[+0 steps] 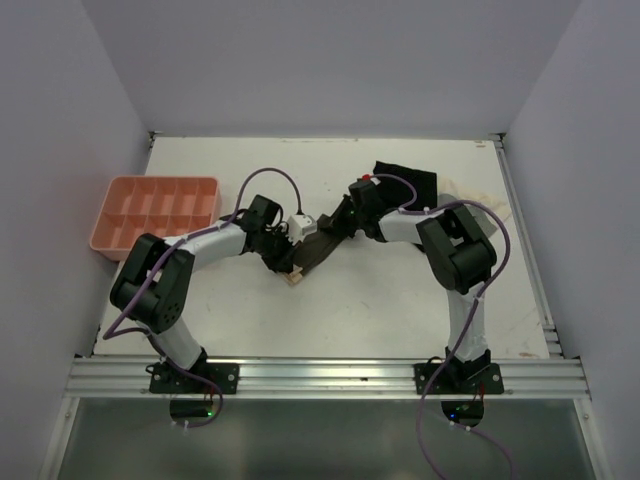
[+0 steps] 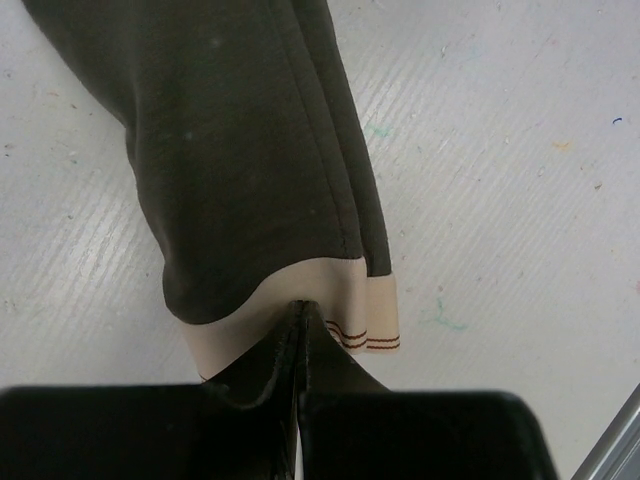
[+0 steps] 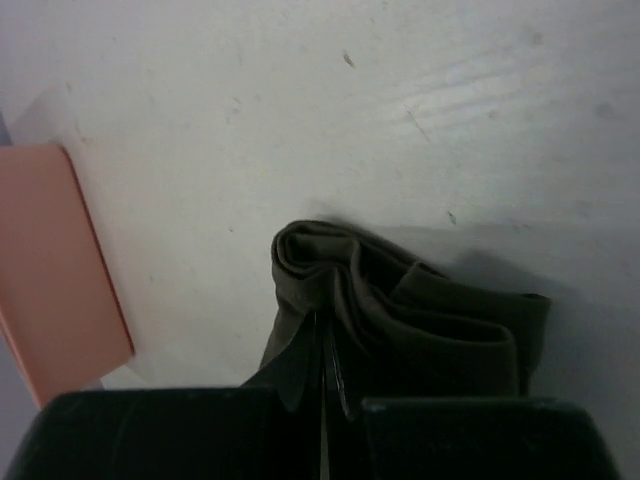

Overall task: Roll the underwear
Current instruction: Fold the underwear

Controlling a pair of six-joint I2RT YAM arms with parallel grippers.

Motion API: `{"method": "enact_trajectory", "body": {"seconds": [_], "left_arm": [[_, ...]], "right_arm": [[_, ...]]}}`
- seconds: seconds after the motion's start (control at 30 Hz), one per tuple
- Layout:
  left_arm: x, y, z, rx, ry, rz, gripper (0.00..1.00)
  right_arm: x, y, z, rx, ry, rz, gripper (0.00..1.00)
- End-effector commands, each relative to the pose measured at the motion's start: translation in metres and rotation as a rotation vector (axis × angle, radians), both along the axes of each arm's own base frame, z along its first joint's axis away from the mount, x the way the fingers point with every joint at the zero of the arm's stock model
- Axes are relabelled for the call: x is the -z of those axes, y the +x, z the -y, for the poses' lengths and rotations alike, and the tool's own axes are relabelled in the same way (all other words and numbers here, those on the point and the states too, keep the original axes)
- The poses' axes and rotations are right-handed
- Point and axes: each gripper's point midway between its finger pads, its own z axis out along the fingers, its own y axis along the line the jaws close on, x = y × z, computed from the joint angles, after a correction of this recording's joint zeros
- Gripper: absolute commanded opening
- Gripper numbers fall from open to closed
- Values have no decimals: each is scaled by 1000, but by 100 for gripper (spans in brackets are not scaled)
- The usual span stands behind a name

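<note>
Left gripper (image 2: 298, 312) pinched closed on underwear (image 2: 250, 150) waistband; right gripper (image 3: 322, 335) closed on bunched opposite end.

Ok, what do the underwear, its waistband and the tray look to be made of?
Underwear: soft, thin knit fabric, matte dark brown; it drapes and bunches in folds, with stitched seams. Waistband: probably woven elastic, pale beige with thin brown stripes, flatter and stiffer-looking. Tray: likely moulded plastic, smooth salmon pink, with rigid thin dividers.

White table (image 1: 400, 310) carries pink tray (image 1: 165, 182), underwear (image 1: 318, 250), a black garment (image 1: 412, 180), a cream garment (image 1: 485, 195).
</note>
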Motion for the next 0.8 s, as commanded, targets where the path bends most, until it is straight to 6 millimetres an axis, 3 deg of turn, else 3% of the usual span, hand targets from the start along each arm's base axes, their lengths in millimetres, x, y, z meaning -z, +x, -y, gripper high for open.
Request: {"method": "enact_trajectory", "body": {"seconds": [0.0,0.1,0.17,0.4,0.47,0.57,0.63,0.73,0.77], "left_arm": [[21,-23,-16,-13,87,-81,0],[20,-22,-18,-16,102,-84,0],[21,-25,-18,5,118,-86,0],[16,-38,-11,83,167,-40,0],[9,-32,-8,69,154,-7,10],[-20,-15,-1,37,101,101,26],[-59,1,5,3,33,214,47],[-117,23,8,-50,-67,372,62],[-140,30,9,-72,-108,438,75]], "right_arm": [[8,10,-9,0,21,-5,0],[35,11,7,37,-45,-41,0],[42,13,13,54,-65,-40,0],[29,19,14,34,-80,-1,0],[22,19,10,-1,-70,25,0],[3,18,-2,-94,-26,92,0],[-14,14,-14,-171,28,137,0],[-43,12,-21,-231,70,217,3],[-52,12,-22,-240,72,242,4]]}}
